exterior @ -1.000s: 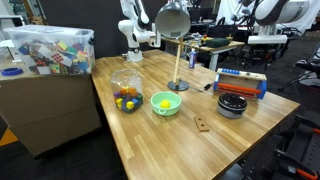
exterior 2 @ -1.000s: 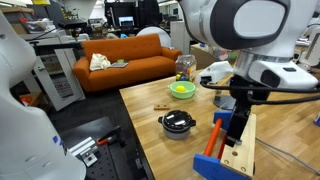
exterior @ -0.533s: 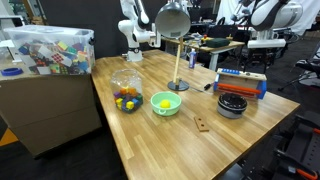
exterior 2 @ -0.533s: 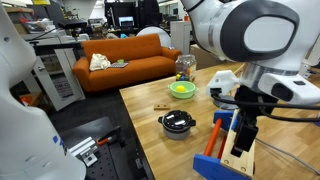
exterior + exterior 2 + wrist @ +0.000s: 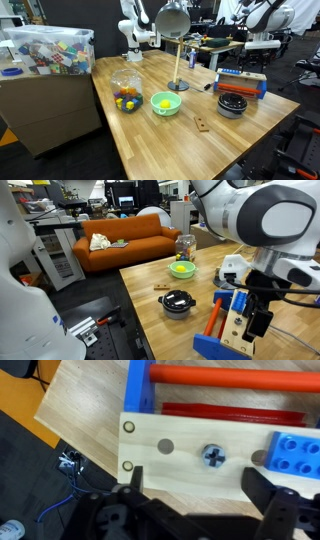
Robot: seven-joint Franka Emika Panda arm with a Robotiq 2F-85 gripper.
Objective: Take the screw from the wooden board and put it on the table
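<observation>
The small brown wooden board (image 5: 203, 124) lies flat near the table's (image 5: 150, 140) front edge, in front of the green bowl. It also shows in an exterior view (image 5: 161, 286); I cannot tell if a screw is on it. My gripper (image 5: 198, 485) is open and empty. It hangs far from the board, over a light wooden panel (image 5: 180, 440) of a blue and red toy bench (image 5: 242, 82). A blue cross-head screw (image 5: 215, 455) sits in that panel, between and just beyond my fingers. The gripper also shows in an exterior view (image 5: 260, 328).
A green bowl (image 5: 166, 103), a clear jar of coloured balls (image 5: 126, 92), a black pot (image 5: 232, 104) and a tall lamp (image 5: 173, 20) stand on the table. A clear bin of toys (image 5: 50, 50) sits on a cardboard-sided stand beside it. An orange sofa (image 5: 125, 240) stands beyond.
My arm has shifted sideways over the toy bench and the gripper has come lower toward its wooden panel. The objects on the table have not moved.
</observation>
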